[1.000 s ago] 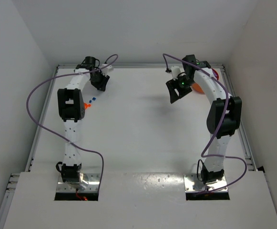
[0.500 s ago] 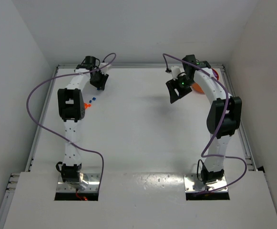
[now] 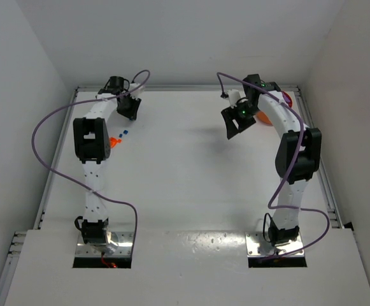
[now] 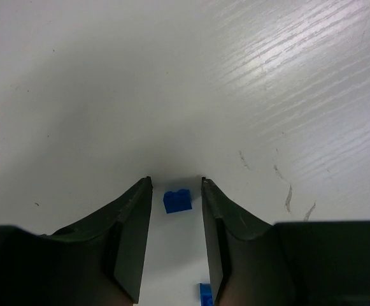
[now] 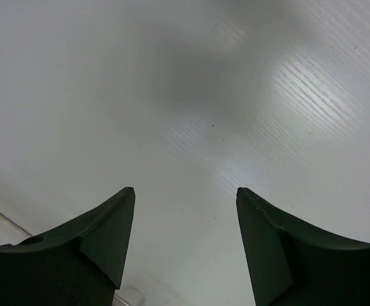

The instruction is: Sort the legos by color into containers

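Observation:
In the left wrist view a small blue lego (image 4: 178,200) lies on the white table between the tips of my left gripper (image 4: 176,180), with a gap on each side; the jaws are open and touch nothing. A second blue lego (image 4: 204,293) shows at the bottom edge beside the right finger. From above, my left gripper (image 3: 131,107) hangs at the back left, just beyond an orange-red lego (image 3: 114,141) and tiny blue legos (image 3: 124,132). My right gripper (image 3: 235,124) is open and empty over bare table (image 5: 186,190). The orange container (image 3: 263,118) sits behind the right arm, mostly hidden.
A red object (image 3: 288,99) lies at the back right by the table's metal rail (image 3: 325,185). White walls enclose the table on three sides. Purple cables (image 3: 44,153) loop off both arms.
The left arm and its gripper have shifted slightly left. The right arm has not moved.

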You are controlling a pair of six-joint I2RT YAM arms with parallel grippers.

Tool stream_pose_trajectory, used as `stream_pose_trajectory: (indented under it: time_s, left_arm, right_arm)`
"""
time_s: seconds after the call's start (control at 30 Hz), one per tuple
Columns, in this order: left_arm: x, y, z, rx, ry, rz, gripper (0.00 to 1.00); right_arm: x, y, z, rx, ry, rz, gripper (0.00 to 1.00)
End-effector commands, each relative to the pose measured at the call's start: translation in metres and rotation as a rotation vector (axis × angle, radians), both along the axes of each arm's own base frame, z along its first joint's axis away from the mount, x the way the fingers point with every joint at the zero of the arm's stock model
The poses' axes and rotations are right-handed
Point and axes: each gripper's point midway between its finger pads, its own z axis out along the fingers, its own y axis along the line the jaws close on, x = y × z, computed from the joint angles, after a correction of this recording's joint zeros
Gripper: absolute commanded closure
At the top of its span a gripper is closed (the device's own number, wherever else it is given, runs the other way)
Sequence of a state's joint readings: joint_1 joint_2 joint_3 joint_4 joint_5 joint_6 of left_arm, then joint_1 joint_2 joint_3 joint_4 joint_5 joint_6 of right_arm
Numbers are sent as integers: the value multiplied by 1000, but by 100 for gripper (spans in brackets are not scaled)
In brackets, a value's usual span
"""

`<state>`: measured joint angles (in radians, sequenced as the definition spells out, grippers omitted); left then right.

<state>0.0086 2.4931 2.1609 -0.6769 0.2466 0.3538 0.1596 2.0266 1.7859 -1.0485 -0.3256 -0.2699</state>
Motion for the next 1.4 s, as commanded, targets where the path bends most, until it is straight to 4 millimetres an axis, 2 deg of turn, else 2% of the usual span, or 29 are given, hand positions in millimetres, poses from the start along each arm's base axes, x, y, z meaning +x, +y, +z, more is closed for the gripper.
stream_pose_trajectory:
  time_s: [0.0, 0.13, 0.37, 0.4, 0.47, 0.6, 0.7, 0.77, 1.03, 1.07, 1.1, 1.17, 1.23, 1.3, 1.37]
  left_arm:
    - [-36, 25, -28, 33, 141, 62, 58]
    - [-52, 23, -38, 24, 181, 57, 58]
    - [-52, 21, -36, 12, 175, 61, 60]
    - [-53, 21, -40, 12, 184, 61, 60]
    - [-48, 21, -38, 7, 173, 70, 60]
    - [-49, 10, -43, 9, 182, 50, 58]
    - [-46, 10, -40, 9, 173, 50, 58]
    - [-48, 10, -46, 9, 183, 50, 58]
    - [-41, 8, -44, -3, 175, 54, 70]
    - [-45, 8, -51, -3, 196, 54, 71]
    - [-42, 2, -47, -11, 184, 41, 71]
    - [-42, 2, -47, -11, 184, 40, 72]
    - [-44, 2, -47, -11, 193, 40, 78]
    - [-44, -4, -46, -41, 193, 25, 80]
    - [-50, -8, -37, -54, 184, -13, 81]
  right_arm:
    - [4, 7, 2, 21, -16, 25, 35]
    - [4, 7, 2, 21, -16, 25, 35]
    - [4, 7, -2, 20, -7, 24, 35]
    - [4, 7, -2, 20, -7, 24, 35]
    - [3, 7, -6, 18, 2, 24, 35]
    - [8, 7, 0, 21, -16, 25, 35]
    - [8, 7, 0, 21, -16, 25, 35]
    - [8, 7, 0, 21, -16, 25, 35]
    - [8, 7, 0, 21, -16, 25, 35]
    - [8, 7, 0, 21, -16, 25, 35]
    - [8, 7, 0, 21, -16, 25, 35]
    - [8, 7, 0, 21, -16, 25, 35]
    - [8, 9, 0, 30, -15, 27, 35]
    - [7, 10, 0, 39, -13, 29, 36]
    - [7, 10, 0, 39, -13, 29, 37]
